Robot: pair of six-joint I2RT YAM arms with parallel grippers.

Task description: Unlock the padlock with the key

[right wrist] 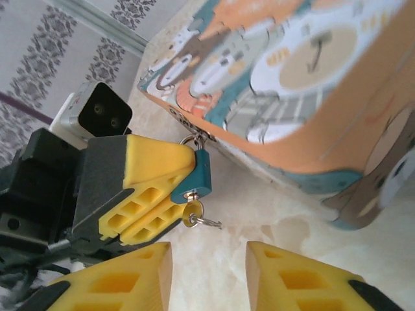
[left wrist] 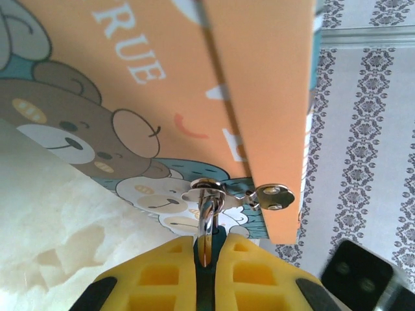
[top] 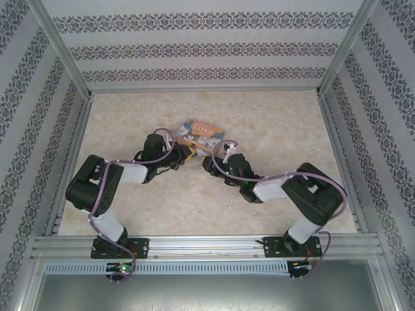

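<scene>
The small dark blue padlock [right wrist: 201, 172] hangs by its silver shackle [left wrist: 207, 214] from the hasp [left wrist: 259, 194] of the cartoon-printed box [top: 200, 135]. My left gripper [left wrist: 205, 259] is shut on the padlock's body, yellow fingers [right wrist: 146, 188] pinching both sides. A small silver key [right wrist: 192, 213] with a split ring sticks out of the keyhole at the padlock's bottom. My right gripper [right wrist: 209, 259] stands open just below the key, its fingers [right wrist: 285, 272] apart and touching nothing. From above, both grippers meet at the box's near edge [top: 198, 154].
The box lies on the pale marbled table [top: 272, 123], inside patterned walls [top: 194, 48] with aluminium posts. The left wrist's camera housing [right wrist: 97, 116] sits close to the padlock on the left of the right wrist view. Open floor lies to the right of the box.
</scene>
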